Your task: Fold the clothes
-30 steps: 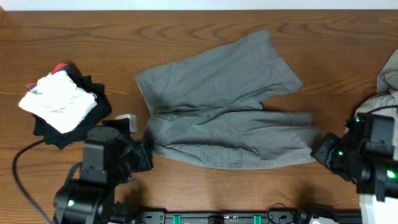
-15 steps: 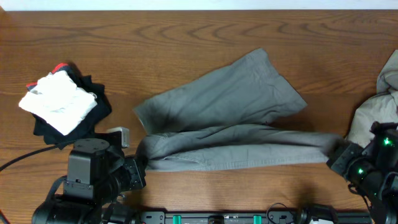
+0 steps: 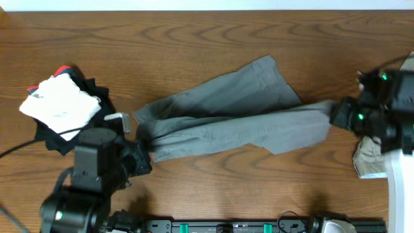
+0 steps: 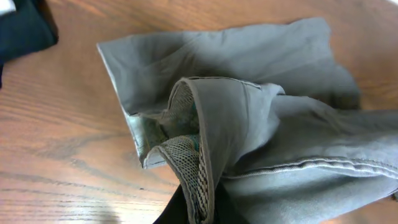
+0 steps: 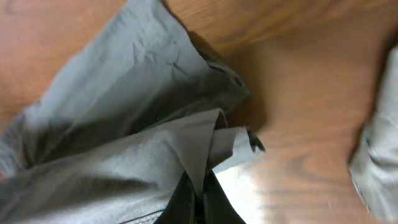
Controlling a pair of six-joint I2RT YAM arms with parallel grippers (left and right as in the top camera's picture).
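Note:
The grey shorts (image 3: 233, 116) lie stretched across the table middle, lifted between both grippers. My left gripper (image 3: 143, 150) is shut on the waistband end; the left wrist view shows the mesh-lined waistband (image 4: 199, 155) pinched in my fingers (image 4: 198, 211). My right gripper (image 3: 336, 115) is shut on a leg hem; the right wrist view shows the hem (image 5: 205, 143) clamped between my fingers (image 5: 199, 202). The other leg (image 3: 265, 77) rests on the table behind. A pale beige garment (image 3: 369, 155) lies at the right edge, partly hidden by my right arm.
A stack of folded clothes, white on black with a red bit (image 3: 61, 107), sits at the left. The wooden table (image 3: 194, 39) runs bare along the back. A rail (image 3: 226, 226) lines the front edge.
Both grippers lifted the near side of the shorts a little higher, and the right one carried its end back. The right gripper moved up and back by the right edge; the front leg is now held up in front of the rear one.

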